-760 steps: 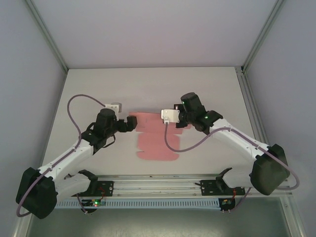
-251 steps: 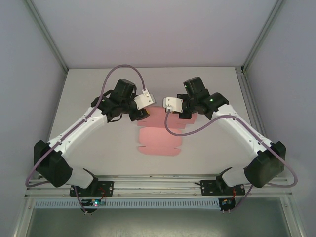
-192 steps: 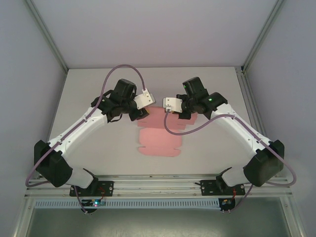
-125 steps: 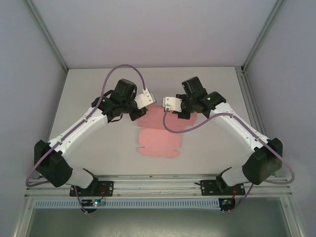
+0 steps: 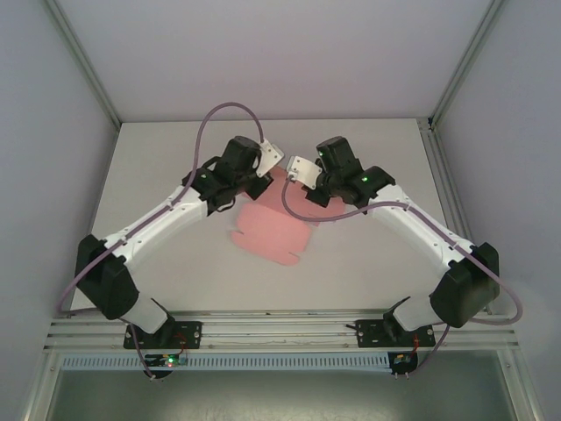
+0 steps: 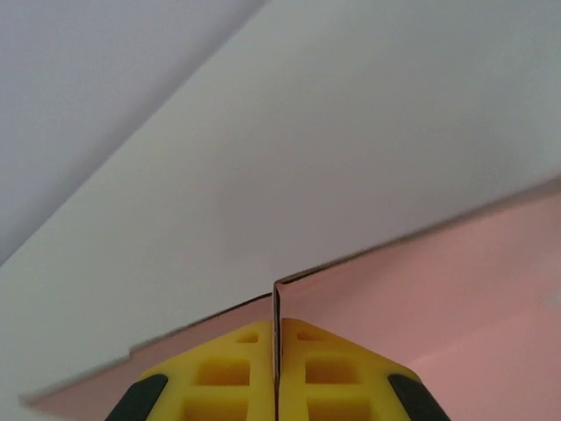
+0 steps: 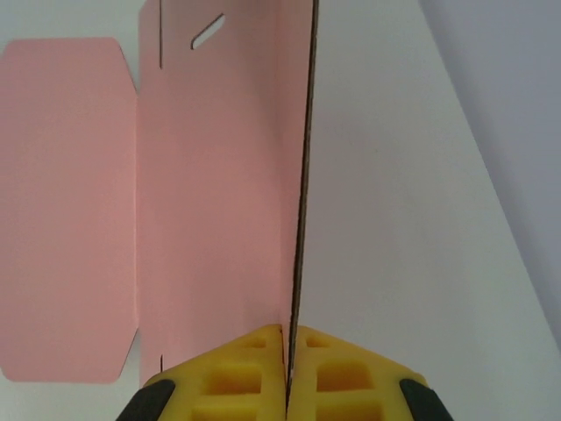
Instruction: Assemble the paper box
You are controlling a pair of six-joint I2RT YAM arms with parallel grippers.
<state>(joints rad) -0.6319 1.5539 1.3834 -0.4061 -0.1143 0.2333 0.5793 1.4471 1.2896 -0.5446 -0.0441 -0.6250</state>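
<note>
- From above, you see the pink paper box (image 5: pixel 273 232) as a die-cut sheet with its far panel folded up, held above mid-bench (image 5: pixel 158 175), its far end between the two grippers
- Your left gripper (image 5: pixel 261 184) meets the sheet's far left corner; the overhead view hides the grip, but the left wrist camera shows yellow jaws pressed together on an upright card edge
- Your right gripper (image 5: pixel 308 189) takes the far right side; its wrist camera shows the jaws clamped on a panel seen edge-on, with a slot (image 7: pixel 209 32) and a rounded flap (image 7: pixel 66 202) to the left
</note>
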